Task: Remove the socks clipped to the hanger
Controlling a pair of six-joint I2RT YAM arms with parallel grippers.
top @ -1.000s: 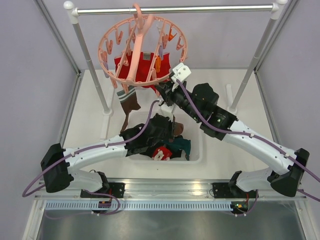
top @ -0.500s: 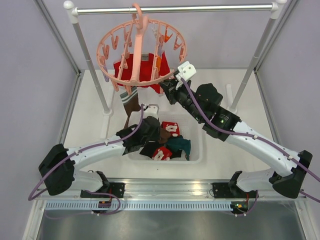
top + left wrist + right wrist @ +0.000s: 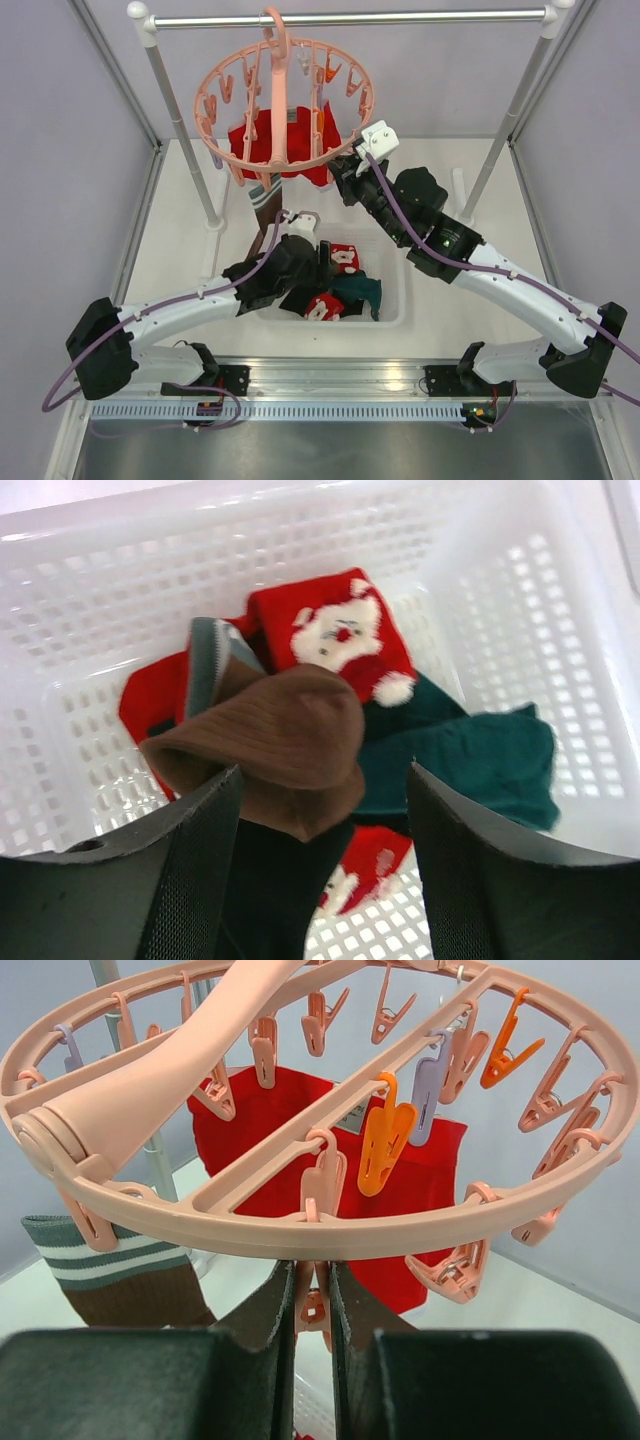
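The salmon-pink hanger [image 3: 290, 163] hangs from the rail, with red socks [image 3: 265, 135] and a brown striped sock [image 3: 265, 200] clipped to it. My right gripper [image 3: 340, 172] is at the ring's near right side. In the right wrist view it [image 3: 312, 1265] is shut on a pink clip [image 3: 312, 1305] under the hanger ring [image 3: 300, 1230], with a red sock [image 3: 420, 1190] behind and the brown striped sock [image 3: 130, 1280] to the left. My left gripper [image 3: 323, 770] stands open over the basket [image 3: 100, 580]. Below it a brown sock [image 3: 280, 730] lies loose on a Santa-print red sock [image 3: 335, 630], a teal sock [image 3: 480, 750] and a black one [image 3: 270, 880].
The white perforated basket [image 3: 395, 300] sits on the table between the arms. The grey metal rail [image 3: 350, 17] spans the back on two posts [image 3: 180, 130] [image 3: 510, 120]. Several empty clips dangle round the ring.
My left gripper has opened and moved down over the brown sock on the pile in the basket. The right gripper stays shut on the clip; the hanger shifted slightly.
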